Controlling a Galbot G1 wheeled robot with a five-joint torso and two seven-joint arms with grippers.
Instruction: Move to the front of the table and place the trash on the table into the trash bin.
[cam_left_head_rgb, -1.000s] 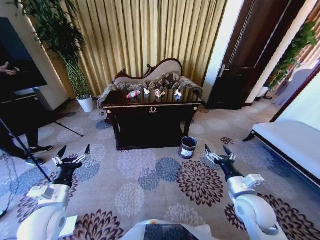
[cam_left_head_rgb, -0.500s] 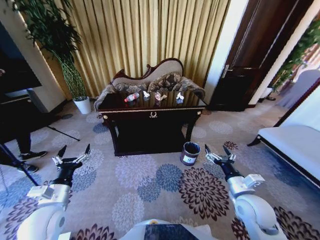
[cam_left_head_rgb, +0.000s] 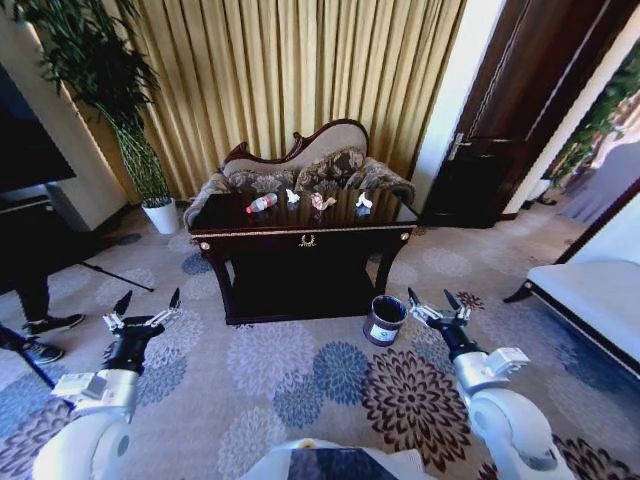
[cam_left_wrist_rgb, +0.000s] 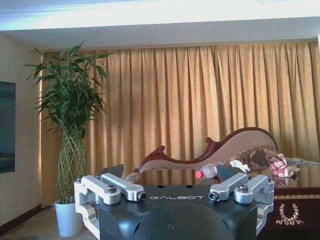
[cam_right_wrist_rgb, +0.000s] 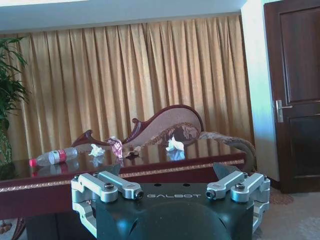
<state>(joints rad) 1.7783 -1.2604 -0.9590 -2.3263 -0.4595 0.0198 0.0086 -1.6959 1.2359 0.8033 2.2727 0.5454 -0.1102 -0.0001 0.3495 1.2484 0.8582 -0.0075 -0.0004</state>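
Presently the robot faces the dark glossy counter (cam_left_head_rgb: 300, 238) from a short way off across the patterned carpet, not yet near enough to reach anything. Both arms are held low and forward on either side, probably a carrying posture for driving. Left gripper (cam_left_head_rgb: 143, 308) hovers above the carpet with fingers spread wide, holding nothing; right gripper (cam_left_head_rgb: 437, 305) likewise splayed and empty, hanging just beside the trash bin (cam_left_head_rgb: 385, 319). Bin stands on the floor near the counter's front right leg, open mouth up, handy for drops from that side. Trash lies in a loose row along the counter top: clear bottle (cam_left_head_rgb: 262, 203) with red cap lying on its side at the left end, a white tissue (cam_left_head_rgb: 292, 197) next to it, a pinkish wrapper (cam_left_head_rgb: 321, 201) near the middle, another white crumple (cam_left_head_rgb: 363, 201) toward the right. All sit toward the far edge, so a reach over the top looks necessary. Ornate sofa (cam_left_head_rgb: 300, 165) backs the counter against gold curtains; potted plant (cam_left_head_rgb: 150, 180) at the left.
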